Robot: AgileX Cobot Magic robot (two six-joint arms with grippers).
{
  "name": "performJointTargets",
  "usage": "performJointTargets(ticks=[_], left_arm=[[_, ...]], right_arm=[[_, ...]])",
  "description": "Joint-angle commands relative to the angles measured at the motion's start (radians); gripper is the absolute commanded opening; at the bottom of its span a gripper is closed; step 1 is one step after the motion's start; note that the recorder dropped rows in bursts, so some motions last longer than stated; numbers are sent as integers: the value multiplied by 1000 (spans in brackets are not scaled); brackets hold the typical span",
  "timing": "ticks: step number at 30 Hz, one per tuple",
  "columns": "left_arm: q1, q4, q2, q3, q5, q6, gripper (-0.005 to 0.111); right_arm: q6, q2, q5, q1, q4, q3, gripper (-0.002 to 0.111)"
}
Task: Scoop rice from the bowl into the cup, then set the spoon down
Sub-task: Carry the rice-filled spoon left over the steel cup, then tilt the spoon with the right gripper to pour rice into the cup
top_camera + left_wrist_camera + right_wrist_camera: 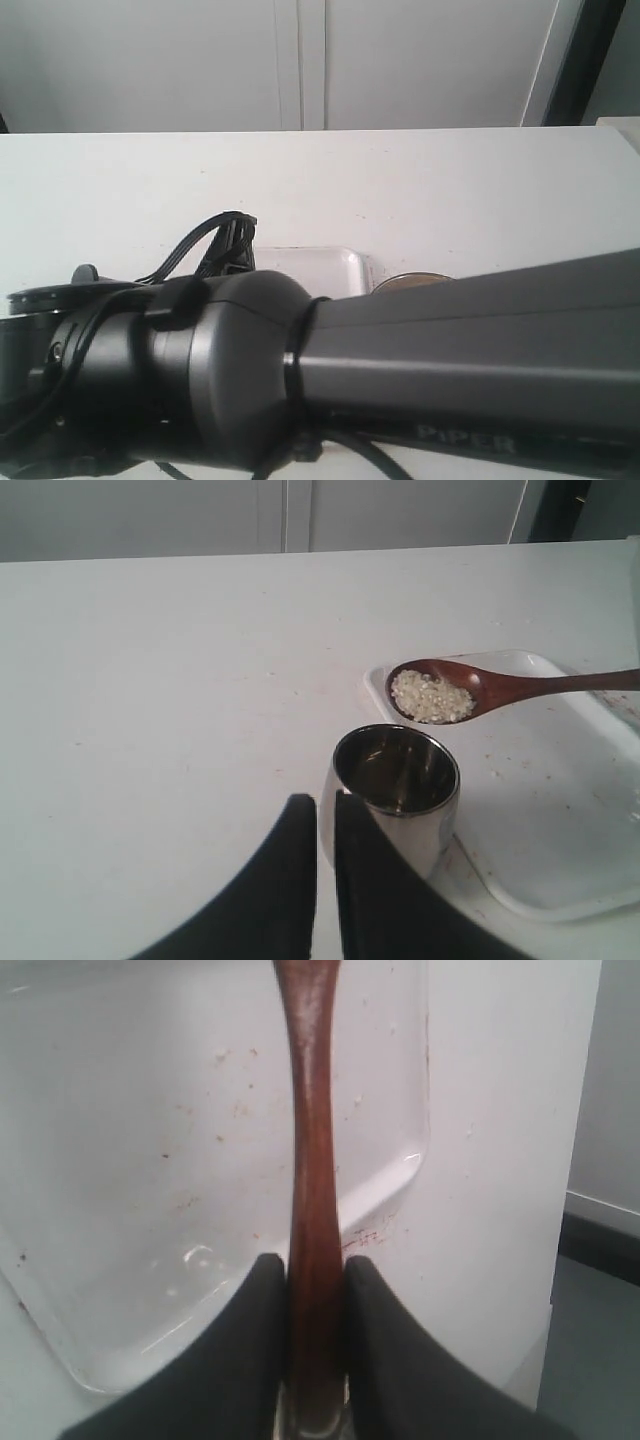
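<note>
Dark arm casing (pixel 400 370) blocked most of the exterior view. Behind it showed only the white table (pixel 300 180), a corner of the one white tray (pixel 320 265) and a sliver of round rim, seemingly the bowl (pixel 412 282), its contents hidden.

Counted: one cup (pixel 395 790), one spoon (pixel 520 685), one tray, two grippers.

The cup stood upright on the table just beside a corner of the tray, its inside mirror-bright; whether any grains lay in it could not be told. The spoon hung level in the air above that corner of the tray, its small oval bowl just beyond the cup's rim and carrying a heap of rice (pixel 432 697).

The right gripper (pixel 315 1270) was clamped on the spoon's handle, one pad pressed to each side of the wood, over the speckled tray. The left gripper (pixel 325 880) had its fingers drawn nearly together with only a thin slit between them; whether they touched the cup could not be told.
</note>
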Motion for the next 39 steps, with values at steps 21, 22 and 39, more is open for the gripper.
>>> performJointTargets(ticks=[21,22,39], left_arm=[[-7,-8,1,-7,-4,-1,14],[-7,-8,1,-7,-4,-1,14],[-7,-8,1,-7,-4,-1,14]], right_arm=[[-8,-6,-77,5,-127,8,0],[-8,-6,-77,5,-127,8,0],[71,-6,-152,5,-248,101,0]])
